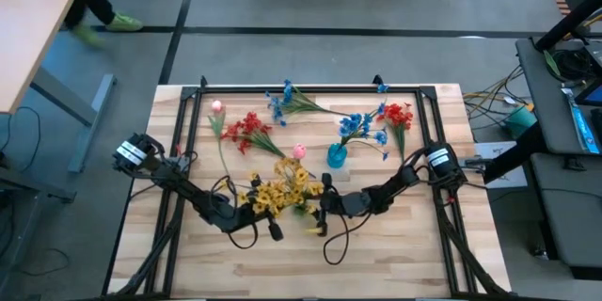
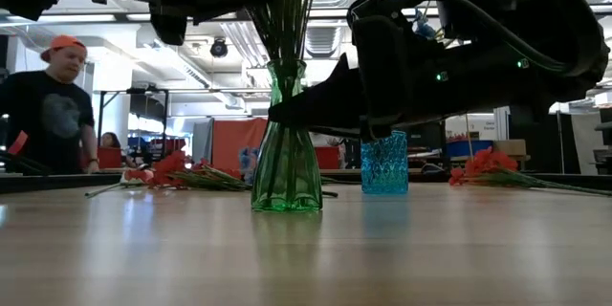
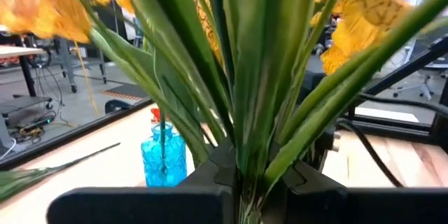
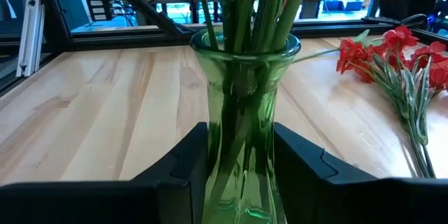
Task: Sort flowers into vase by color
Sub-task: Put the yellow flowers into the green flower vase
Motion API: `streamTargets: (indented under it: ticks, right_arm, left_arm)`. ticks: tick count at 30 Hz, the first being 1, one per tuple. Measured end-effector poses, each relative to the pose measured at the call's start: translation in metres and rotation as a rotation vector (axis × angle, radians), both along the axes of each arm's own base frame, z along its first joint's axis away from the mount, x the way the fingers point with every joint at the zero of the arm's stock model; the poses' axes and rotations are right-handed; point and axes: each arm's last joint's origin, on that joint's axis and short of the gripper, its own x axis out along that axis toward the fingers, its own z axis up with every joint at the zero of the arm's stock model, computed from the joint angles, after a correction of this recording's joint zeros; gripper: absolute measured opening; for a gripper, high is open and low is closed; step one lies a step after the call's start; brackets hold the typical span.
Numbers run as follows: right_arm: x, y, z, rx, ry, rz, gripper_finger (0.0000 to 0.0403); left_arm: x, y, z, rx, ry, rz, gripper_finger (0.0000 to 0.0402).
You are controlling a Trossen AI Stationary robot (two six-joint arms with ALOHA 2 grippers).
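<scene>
A green glass vase (image 2: 286, 163) stands on its base on the wooden table, with a bunch of yellow flowers (image 1: 280, 193) standing in it; from above the blooms hide it. My left gripper (image 3: 245, 190), reaching in level from the table's left, is shut on the bunch's green stems above the vase's mouth. My right gripper (image 4: 241, 162), level from the table's right, has one finger on either side of the vase's narrow waist. My left gripper pinches the bundle of green stems (image 3: 246, 161) between its two fingers, below the blooms. The fingers come in level and lie across the upright stems, whose lower ends reach down into the green vase. My right gripper has the vase's narrow waist (image 4: 241, 140) between its two fingers (image 4: 187, 157), one against each side wall. It comes level from the table's right. The vase stands upright on the table.
A blue vase (image 1: 336, 156) with blue flowers stands behind the green one. Red sprigs (image 1: 246, 132) (image 1: 400, 118), a blue sprig (image 1: 282, 100) and pink buds (image 1: 216, 108) (image 1: 299, 150) lie on the table's far half. A black frame (image 1: 310, 87) edges the table. A person (image 2: 48, 105) stands beyond.
</scene>
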Motion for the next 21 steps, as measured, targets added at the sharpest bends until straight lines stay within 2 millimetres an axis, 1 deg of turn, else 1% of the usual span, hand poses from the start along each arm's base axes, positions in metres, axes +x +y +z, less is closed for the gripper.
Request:
streamTargets:
  ticks: [3,10,21]
  right_arm:
    - [0.0,0.0,0.0,0.001,0.002,0.001,0.0121]
    - [0.0,0.0,0.0,0.001,0.005,0.006,0.0121]
    - [0.0,0.0,-0.001,-0.001,0.008,0.009,0.0121]
  left_arm:
    - [0.001,0.001,-0.003,-0.011,0.019,-0.003,0.001]
    - [0.002,0.003,-0.004,-0.011,0.023,-0.006,0.001]
    - [0.007,0.006,-0.015,-0.023,0.066,-0.028,0.001]
